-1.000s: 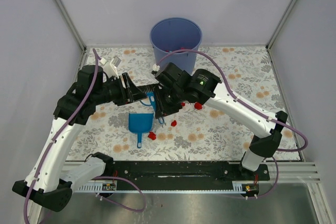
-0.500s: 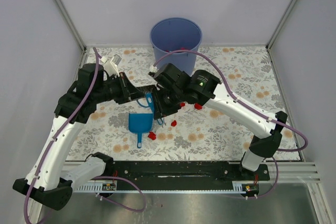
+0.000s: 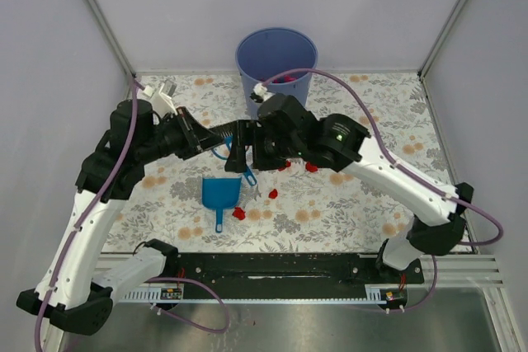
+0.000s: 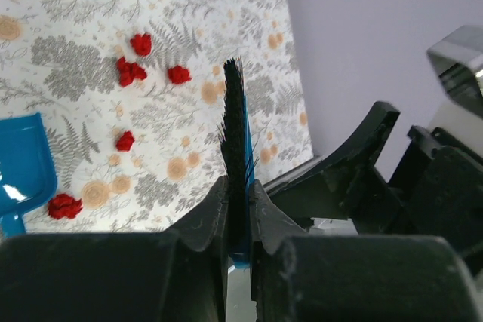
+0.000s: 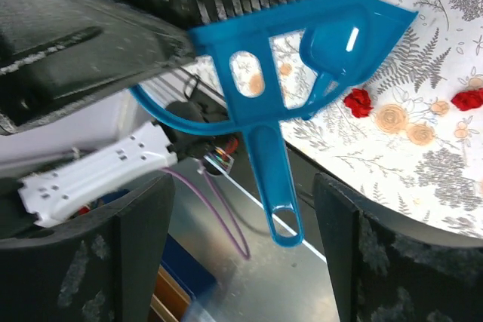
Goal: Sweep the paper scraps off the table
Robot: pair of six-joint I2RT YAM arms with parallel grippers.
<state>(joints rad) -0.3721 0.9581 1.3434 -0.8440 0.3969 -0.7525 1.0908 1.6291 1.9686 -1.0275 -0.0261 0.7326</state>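
In the top view, the paper scraps (image 3: pixel 239 213) are seen scattered on the desk (image 3: pixel 371 204), one just beside the blue dustpan (image 3: pixel 220 192) and the others to its right. The left hand (image 3: pixel 216 139) and right hand (image 3: pixel 242 148) are held close together above the dustpan.

In the left wrist view, the left hand is clenched on a brush (image 4: pixel 234 111) with black bristles.

In the right wrist view, the right hand is released. Its fingers (image 5: pixel 143 246) are spread either side of the brush's blue handle, and no contact is seen.

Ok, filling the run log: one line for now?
left gripper shut on brush | right gripper open | blue dustpan on table | paper scraps loose on table
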